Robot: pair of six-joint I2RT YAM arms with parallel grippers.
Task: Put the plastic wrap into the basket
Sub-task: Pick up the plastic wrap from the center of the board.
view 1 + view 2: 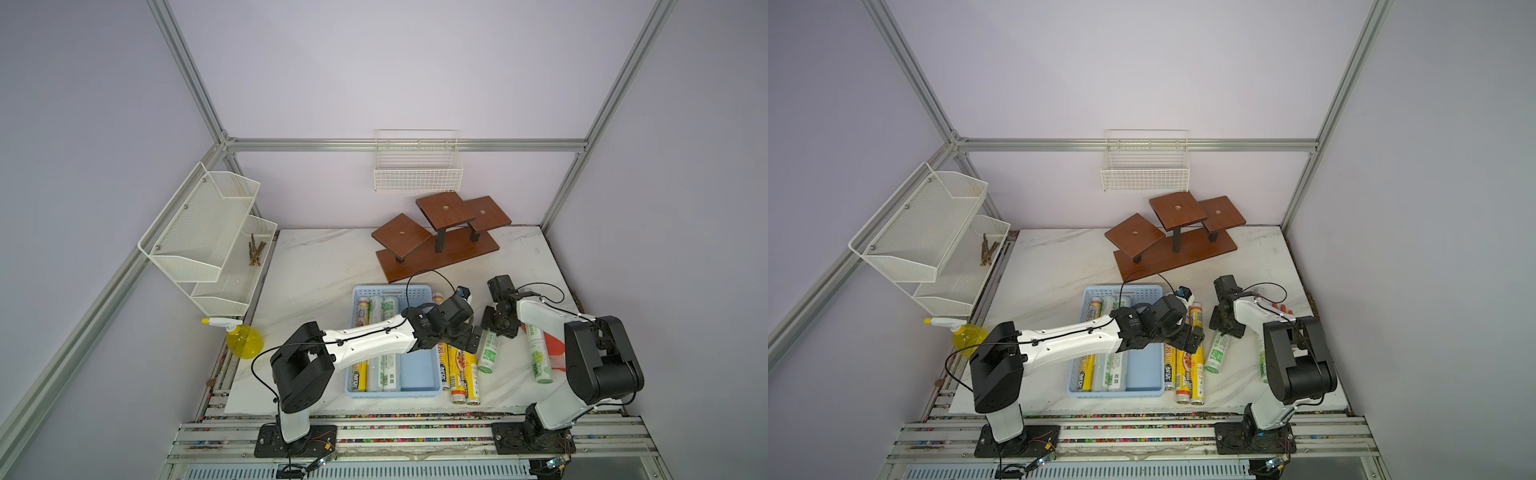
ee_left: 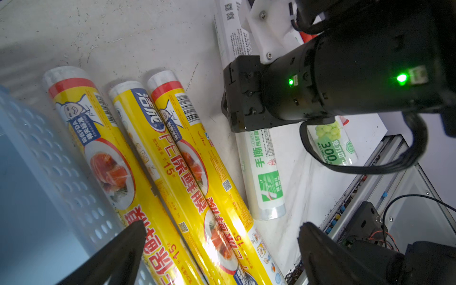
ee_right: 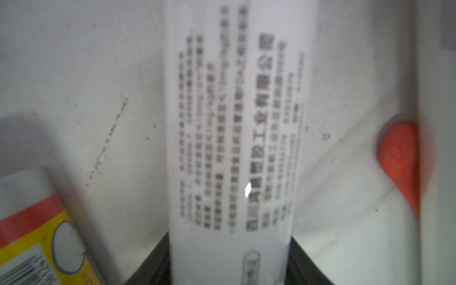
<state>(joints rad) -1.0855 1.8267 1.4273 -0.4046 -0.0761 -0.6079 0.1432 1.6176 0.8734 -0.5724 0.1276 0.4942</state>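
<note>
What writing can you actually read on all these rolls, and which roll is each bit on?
"PE保鲜膜", "15": middle yellow roll.
"符合FDA相关标准": basket-side yellow roll.
"手撕保鲜膜": whitish roll.
"300": grape-printed roll.
Small print, barcodes and QR codes: too small or blurred to read.

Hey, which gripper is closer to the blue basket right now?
Left. The left gripper hovers open over the yellow rolls right beside the basket; the right gripper is farther off, fingers clasping a whitish roll beyond those yellow rolls.
</note>
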